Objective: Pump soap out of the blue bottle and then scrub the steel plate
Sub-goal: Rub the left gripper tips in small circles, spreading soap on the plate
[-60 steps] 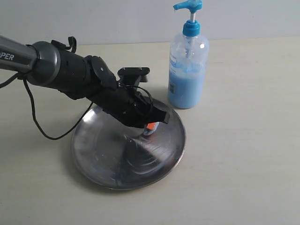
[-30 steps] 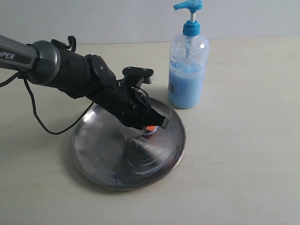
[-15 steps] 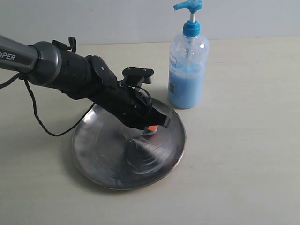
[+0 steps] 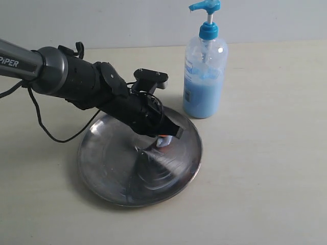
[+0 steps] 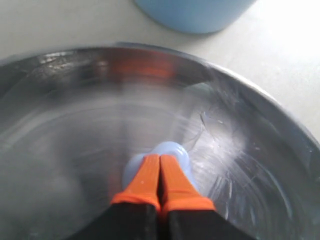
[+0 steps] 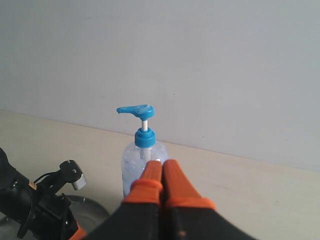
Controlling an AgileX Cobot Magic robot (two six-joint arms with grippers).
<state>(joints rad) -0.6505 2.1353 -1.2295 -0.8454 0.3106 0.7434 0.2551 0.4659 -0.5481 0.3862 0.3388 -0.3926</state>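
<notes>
We are pressing the left end effector (image 5: 160, 162), pinched together and empty, into slippery soap (image 5: 172, 149) mid-frame on the stiff, slick steel plate (image 4: 102, 166); we are judging its raised rim the safest hold.

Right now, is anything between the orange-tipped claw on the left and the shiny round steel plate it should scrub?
Only the pale blue blob of soap, lying on the steel plate at the tips of the shut left gripper. Nothing else visible stands between them.

Left gripper (image 5: 160, 159) angled down, jaws pressed together; right gripper (image 6: 161, 164) level, jaws together.
</notes>
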